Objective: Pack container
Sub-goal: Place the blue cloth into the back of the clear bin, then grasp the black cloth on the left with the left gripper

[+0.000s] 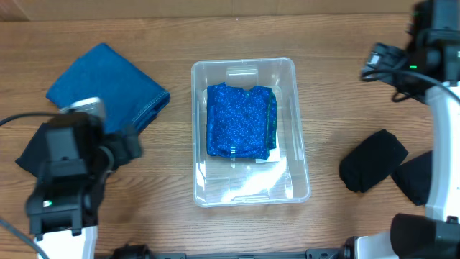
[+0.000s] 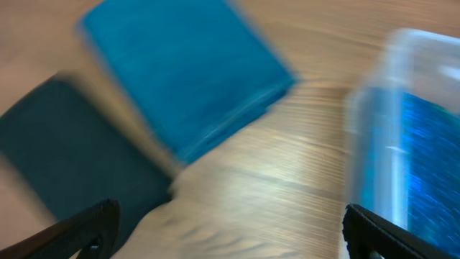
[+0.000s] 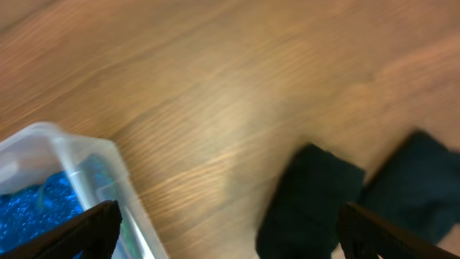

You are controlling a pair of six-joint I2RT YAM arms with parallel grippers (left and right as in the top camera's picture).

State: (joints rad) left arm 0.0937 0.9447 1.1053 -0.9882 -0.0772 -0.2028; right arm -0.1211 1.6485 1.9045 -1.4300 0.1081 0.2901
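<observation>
The clear plastic container (image 1: 244, 62) stands mid-table with a folded sparkly blue cloth (image 1: 237, 119) lying flat inside. A plain blue folded cloth (image 1: 108, 85) lies at the far left, and a dark cloth (image 1: 27, 155) is partly hidden under my left arm. Two black folded cloths (image 1: 372, 160) (image 1: 415, 177) lie at the right. My left gripper (image 2: 230, 234) is open and empty above bare wood, between the dark cloth (image 2: 65, 151) and the container wall (image 2: 374, 122). My right gripper (image 3: 230, 234) is open and empty above wood, between the container corner (image 3: 65, 140) and a black cloth (image 3: 309, 201).
The left arm's body (image 1: 68, 176) covers the front left of the table. The right arm (image 1: 413, 57) hangs over the back right corner, and its white link runs down the right edge. The wrist views are motion-blurred.
</observation>
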